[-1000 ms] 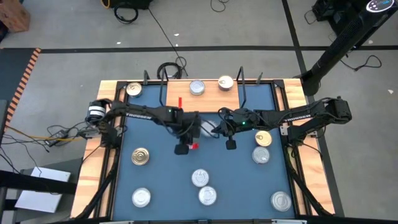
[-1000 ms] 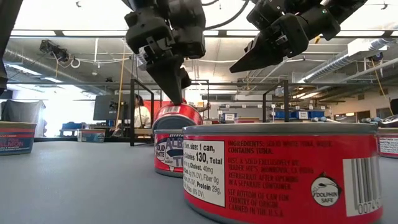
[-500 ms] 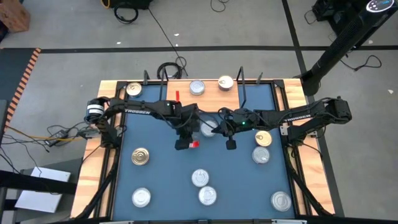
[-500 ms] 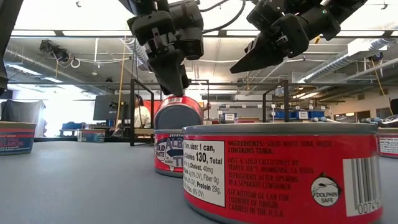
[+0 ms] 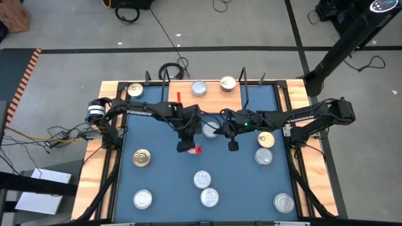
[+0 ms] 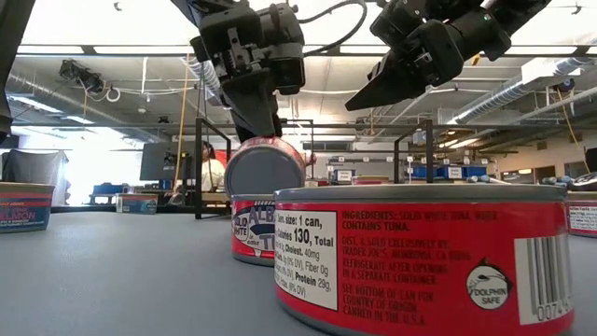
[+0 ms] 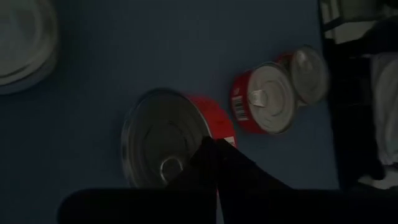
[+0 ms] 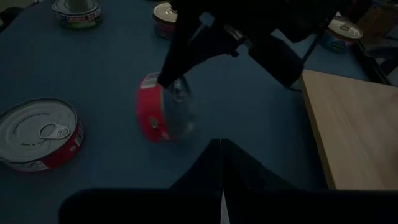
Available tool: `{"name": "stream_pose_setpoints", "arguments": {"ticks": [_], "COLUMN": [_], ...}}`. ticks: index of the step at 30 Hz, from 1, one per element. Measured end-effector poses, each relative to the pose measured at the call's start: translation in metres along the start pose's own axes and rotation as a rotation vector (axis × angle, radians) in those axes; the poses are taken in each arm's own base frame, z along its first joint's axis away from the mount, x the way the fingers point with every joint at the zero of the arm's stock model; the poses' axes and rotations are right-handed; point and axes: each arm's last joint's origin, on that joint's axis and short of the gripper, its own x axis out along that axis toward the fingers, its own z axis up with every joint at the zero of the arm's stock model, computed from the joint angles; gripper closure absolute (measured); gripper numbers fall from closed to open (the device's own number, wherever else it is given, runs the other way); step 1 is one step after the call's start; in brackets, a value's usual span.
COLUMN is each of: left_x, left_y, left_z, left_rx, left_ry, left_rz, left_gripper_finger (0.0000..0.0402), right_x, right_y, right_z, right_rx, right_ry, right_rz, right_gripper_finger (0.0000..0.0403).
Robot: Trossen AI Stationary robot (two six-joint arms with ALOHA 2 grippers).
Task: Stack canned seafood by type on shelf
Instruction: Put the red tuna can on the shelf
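1. A red-sided tin (image 5: 195, 149) is tipping up on its edge near the middle of the blue table (image 5: 163, 182), just in front of the shelf (image 5: 213, 95). In the low view its silver face is turned toward the camera, so it is neither flat nor lifted clear.
2. The left gripper (image 5: 186, 145) is sitting right at that tin's rim with its fingers pinched fully together. Whether it is truly grasping the rim or only levering it, I cannot tell.
3. The look of it: a short round can with a bright red label and a shiny ring-pull lid, the same style as the red tuna tin (image 6: 424, 257) filling the front of the low view.
4. Progress, as I judge it, is early. Only two cans (image 5: 199, 88) are standing on the wooden shelf, side by side, none stacked. A gold-lidded one (image 5: 135, 91) is sitting on the blue table top beside it.
5. Still waiting are about eight loose tins (image 5: 202, 179) spread over the blue surface, silver and gold lids mixed, including a gold one (image 5: 142, 157) on the left and a pair (image 5: 266, 140) on the right.
6. The right gripper (image 5: 233, 145) is hovering close to the tilted tin with its fingers clenched on nothing, pointing down above the table.
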Motion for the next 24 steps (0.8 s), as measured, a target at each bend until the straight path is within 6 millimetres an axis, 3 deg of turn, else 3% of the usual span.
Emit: {"name": "stream_pose_setpoints", "arguments": {"ticks": [8, 14, 24], "left_x": [-0.001, 0.000, 0.012], "left_y": [0.004, -0.001, 0.008], "left_z": [-0.001, 0.002, -0.009], "left_rx": [-0.009, -0.038, -0.067], "left_ry": [0.007, -0.020, 0.011], "left_rz": [0.039, -0.052, -0.026], "left_gripper_finger": [0.0401, 0.0401, 0.0401], "right_x": [0.000, 0.000, 0.000], "right_y": [0.000, 0.000, 0.000], "right_z": [0.000, 0.000, -0.001], "right_rx": [0.000, 0.000, 0.004], "right_ry": [0.000, 0.000, 0.008], "right_rz": [0.000, 0.000, 0.002], "right_gripper_finger": [0.0393, 0.0393, 0.0393]}}
